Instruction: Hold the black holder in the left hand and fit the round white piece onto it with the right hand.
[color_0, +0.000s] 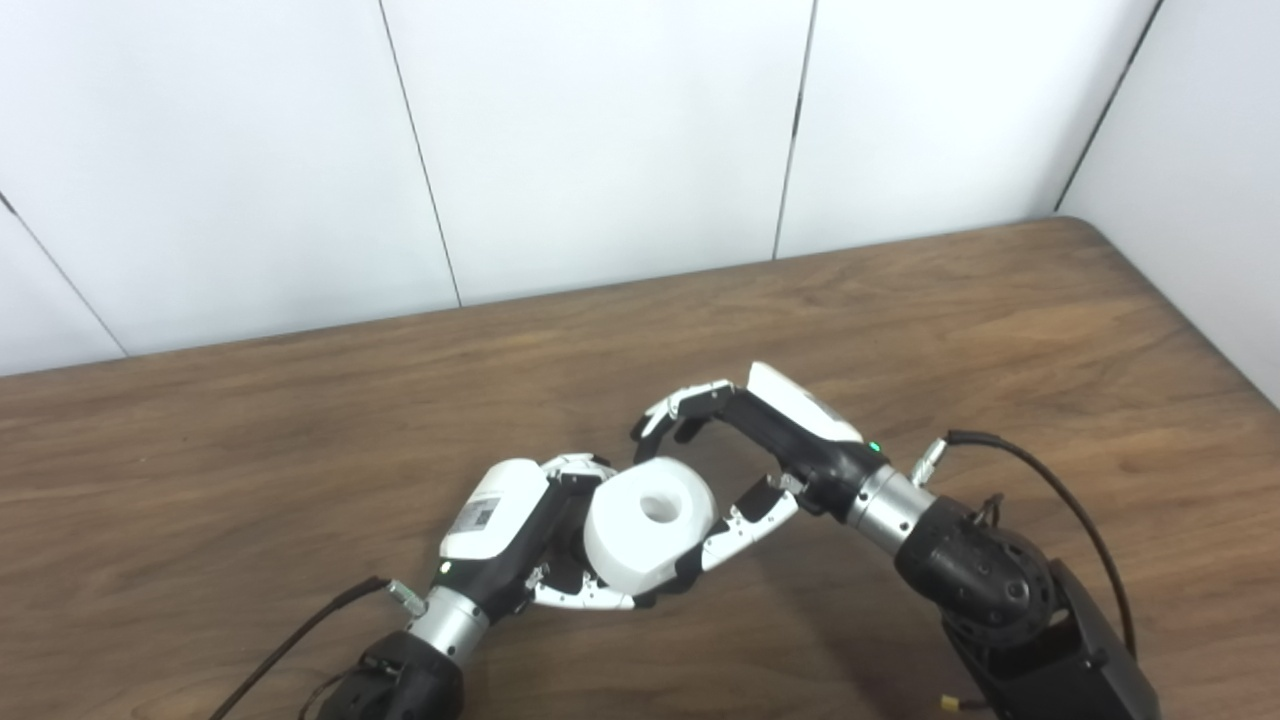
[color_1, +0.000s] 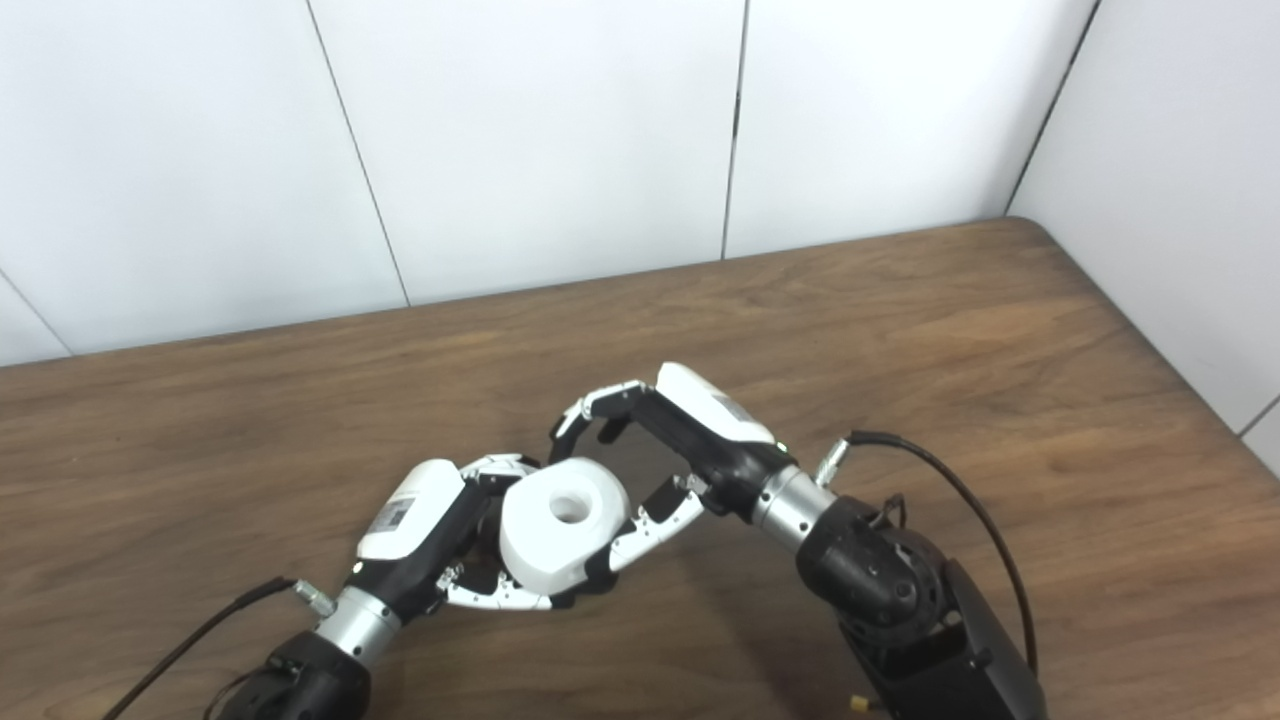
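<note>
No text in either view is sharp enough to read. A small grey label, possibly a printed code, sits on the white back shell of the left hand (color_0: 497, 508); a similar faint sticker marks the back of the right hand (color_1: 712, 405). Both are too blurred to make out.

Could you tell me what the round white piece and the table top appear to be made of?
Round white piece: probably plastic or a dense foam, matte, evenly white with no glare and a clean bored centre hole; the look leaves it open. Table: wood or wood-look laminate, brown with long grain streaks and a dull satin sheen.
</note>
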